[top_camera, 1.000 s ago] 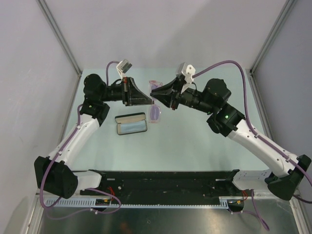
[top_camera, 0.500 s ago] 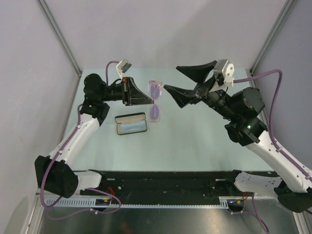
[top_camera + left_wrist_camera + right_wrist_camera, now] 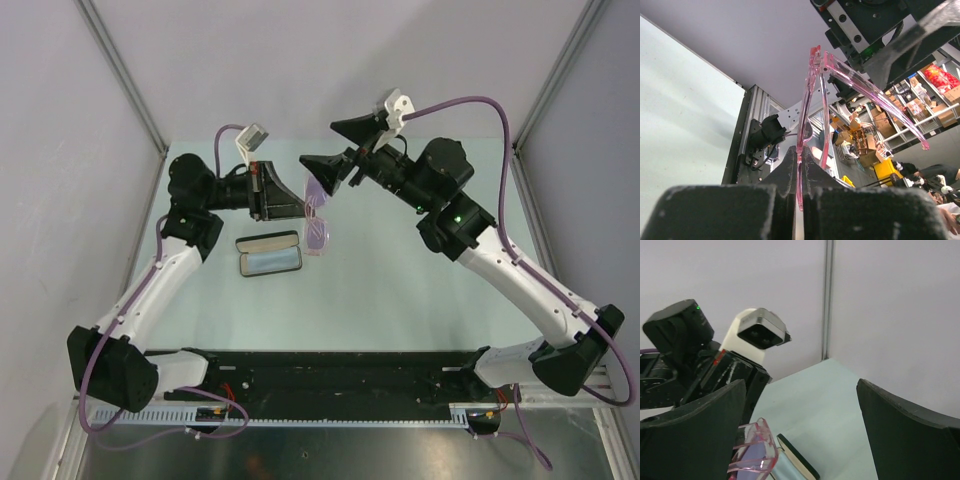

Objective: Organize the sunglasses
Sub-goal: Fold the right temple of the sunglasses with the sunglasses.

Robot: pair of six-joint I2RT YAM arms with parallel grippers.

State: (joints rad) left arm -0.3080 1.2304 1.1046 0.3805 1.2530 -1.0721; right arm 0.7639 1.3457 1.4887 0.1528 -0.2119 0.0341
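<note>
The sunglasses [image 3: 318, 206], a thin, glossy, translucent pink frame with pale lilac lenses, hang above the mid-far matte green table [image 3: 400, 285]. The left gripper [image 3: 306, 208] is clamped narrowly on the frame's edge. The right gripper [image 3: 317, 143] gapes wide, holding nothing, its near finger just beside the frame. A black oblong case [image 3: 269, 254] lies open to the near left.

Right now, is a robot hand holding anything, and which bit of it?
Yes. The left gripper is shut on the sunglasses, pinching the front of the pink frame. The right gripper is open and holds nothing.
</note>
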